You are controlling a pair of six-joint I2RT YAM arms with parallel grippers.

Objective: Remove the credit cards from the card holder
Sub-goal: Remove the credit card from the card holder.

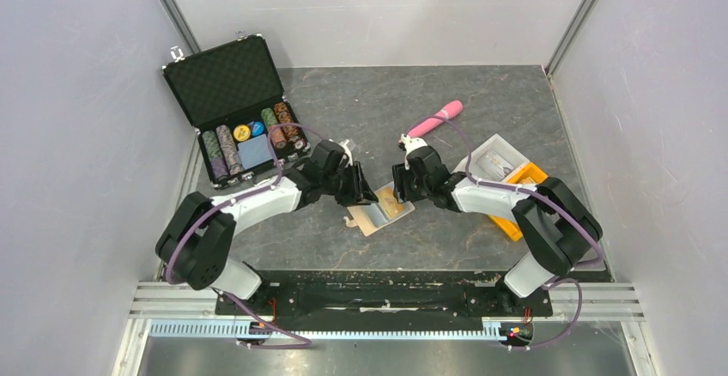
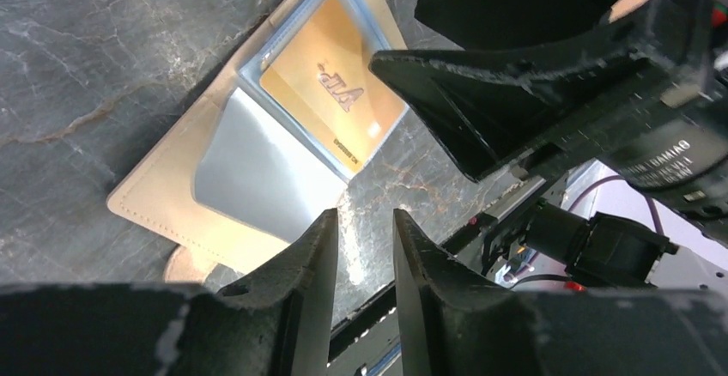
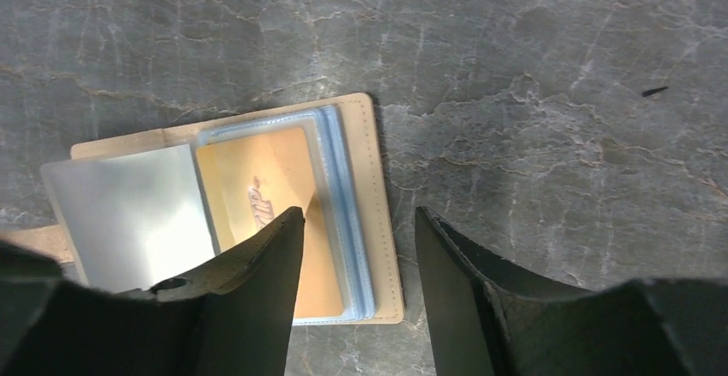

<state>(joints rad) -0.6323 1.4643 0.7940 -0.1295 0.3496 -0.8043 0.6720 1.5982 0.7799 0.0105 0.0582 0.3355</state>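
Note:
The tan card holder (image 1: 369, 219) lies open on the table between my two grippers. A gold credit card (image 1: 393, 207) sits in its pale blue sleeves on the right half. In the left wrist view the card (image 2: 330, 93) lies beside a grey sleeve page (image 2: 257, 174) of the holder (image 2: 163, 196). My left gripper (image 2: 365, 217) is narrowly open and empty, just off the holder's near edge. My right gripper (image 3: 356, 213) is open and empty, straddling the right edge of the holder (image 3: 378, 187), one finger (image 3: 266, 256) over the card (image 3: 257, 178).
An open black poker-chip case (image 1: 225, 84) stands at the back left. A pink object (image 1: 436, 118) lies at the back centre. A clear tray (image 1: 494, 160) and an orange tray (image 1: 525, 175) sit to the right under the right arm.

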